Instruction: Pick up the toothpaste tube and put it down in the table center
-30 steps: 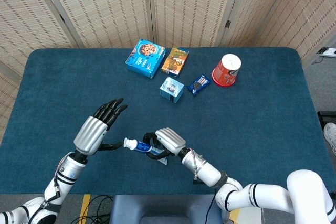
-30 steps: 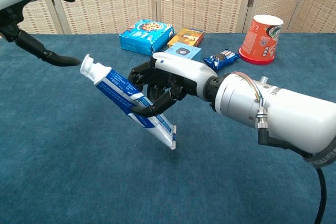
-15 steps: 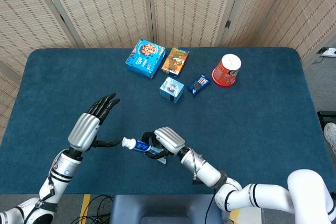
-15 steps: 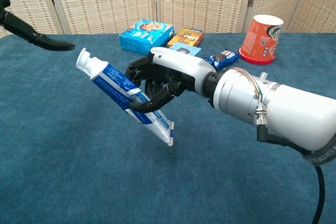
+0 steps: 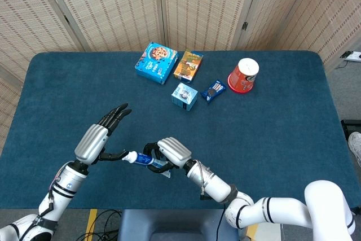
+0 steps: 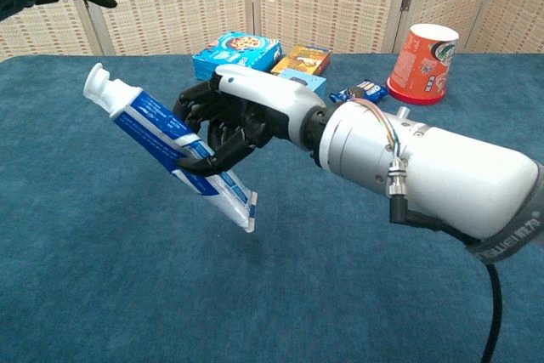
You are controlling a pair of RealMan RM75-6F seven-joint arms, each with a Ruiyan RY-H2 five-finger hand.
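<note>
Toothpaste tube (image 6: 174,149): flat-crimped, tilted | right hand (image 6: 229,121): curled round it | left hand (image 5: 100,136): spread, empty

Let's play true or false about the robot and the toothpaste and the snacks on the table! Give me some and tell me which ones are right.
1. The right hand holds the toothpaste tube up off the table. True.
2. The tube's white cap points toward the left hand. True.
3. The left hand is gripping the tube too. False: its fingers are spread and it holds nothing.
4. The red cup stands at the near edge of the table. False: it sits at the far side, right of the small dark cookie packet.
5. The blue cookie box lies beside the orange box. True.
</note>
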